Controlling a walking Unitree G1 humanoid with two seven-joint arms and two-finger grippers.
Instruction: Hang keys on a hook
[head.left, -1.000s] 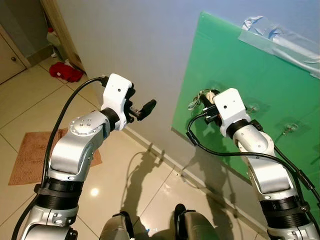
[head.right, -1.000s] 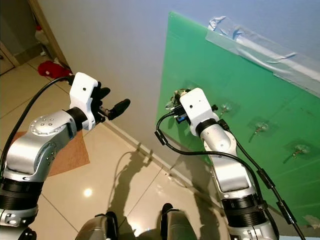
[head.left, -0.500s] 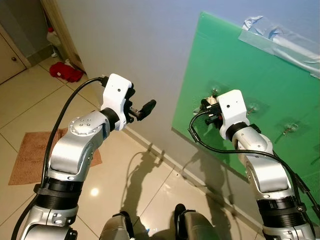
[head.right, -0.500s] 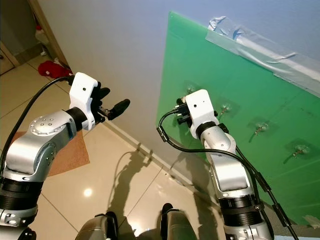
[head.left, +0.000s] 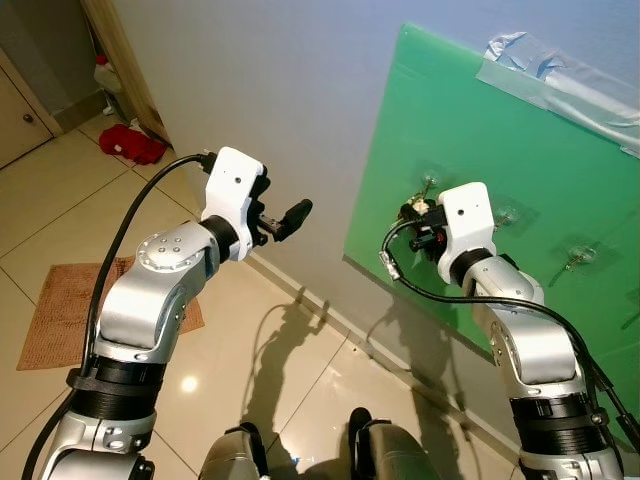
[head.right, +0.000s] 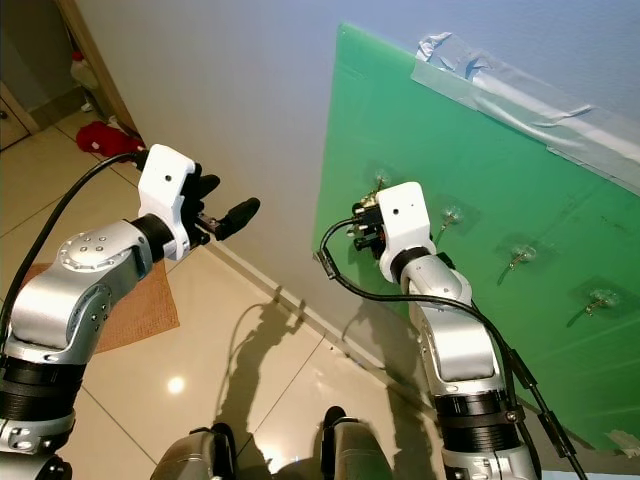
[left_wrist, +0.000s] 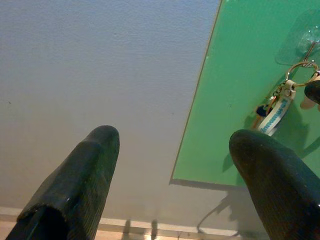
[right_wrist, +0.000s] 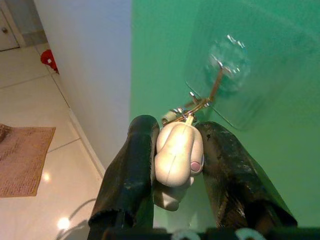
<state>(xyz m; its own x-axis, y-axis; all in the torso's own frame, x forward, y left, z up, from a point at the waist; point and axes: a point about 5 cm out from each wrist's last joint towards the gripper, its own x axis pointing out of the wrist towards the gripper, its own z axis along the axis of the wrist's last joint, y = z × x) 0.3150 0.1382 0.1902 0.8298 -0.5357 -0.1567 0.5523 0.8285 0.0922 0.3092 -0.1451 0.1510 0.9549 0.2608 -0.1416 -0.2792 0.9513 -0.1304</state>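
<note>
From where I stood, the left gripper (head.left: 287, 219) hung in the air before the pale matte wall (head.left: 280, 90), its two rounded black fingers (left_wrist: 75, 185) spread wide with nothing between them. The right gripper (right_wrist: 175, 155) was largely masked by its own white wrist housing in the head views, pressed up close to the glossy green board (head.left: 480, 130). Seen from its wrist, its fingers were clamped on the keys (right_wrist: 179, 156) by a smooth cream, bean-shaped fob with a small pink dot. A thin metal ring (right_wrist: 192, 106) at the fob's twelve o'clock reached the wire hook (right_wrist: 216, 82) on a clear adhesive pad; whether the ring had caught the hook I could not tell. A white printed tag (left_wrist: 274, 114) dangled at the ring's seven o'clock, lettering too small to read.
</note>
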